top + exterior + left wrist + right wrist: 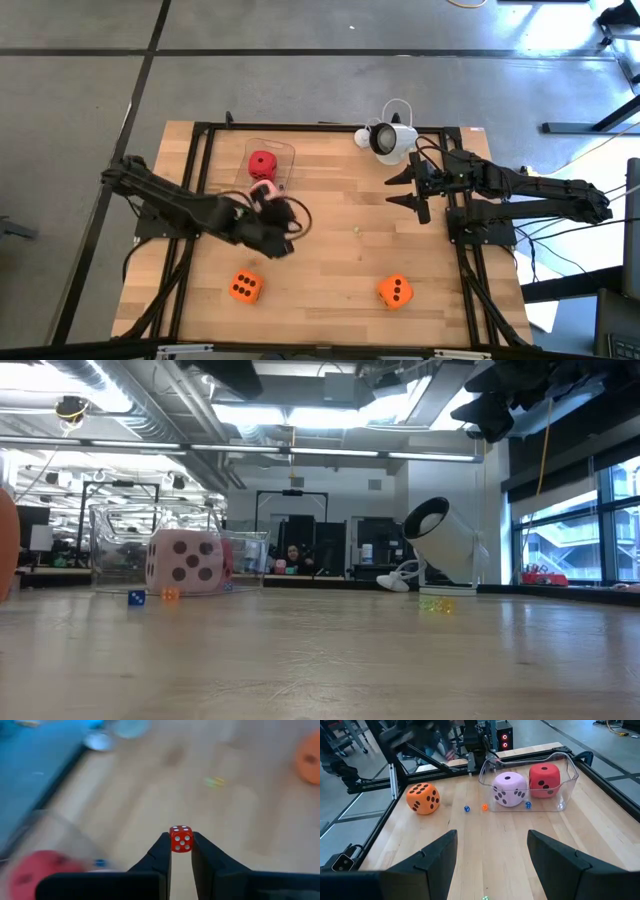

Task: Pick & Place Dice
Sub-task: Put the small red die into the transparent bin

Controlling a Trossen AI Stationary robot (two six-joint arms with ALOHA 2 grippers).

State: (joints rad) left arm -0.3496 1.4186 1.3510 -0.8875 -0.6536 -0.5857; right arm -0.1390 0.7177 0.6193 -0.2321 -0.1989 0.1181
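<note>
The left arm reaches out above the table from the left edge, its left gripper [181, 851] pinched on a small red die [180, 839] beside the clear container [560, 780]. The right arm stretches in from the right, its right gripper [492, 855] spread wide with nothing in it. Four big dice: one red [544, 780] inside the container, one pink [509, 789] inside it too, two orange [245, 287] [395, 291] near the front edge.

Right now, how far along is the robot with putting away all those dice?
Partly done. The red die and pink die sit in the clear container. The left gripper pinches a tiny red die. Two orange dice wait on the table; the right gripper hovers open.
</note>
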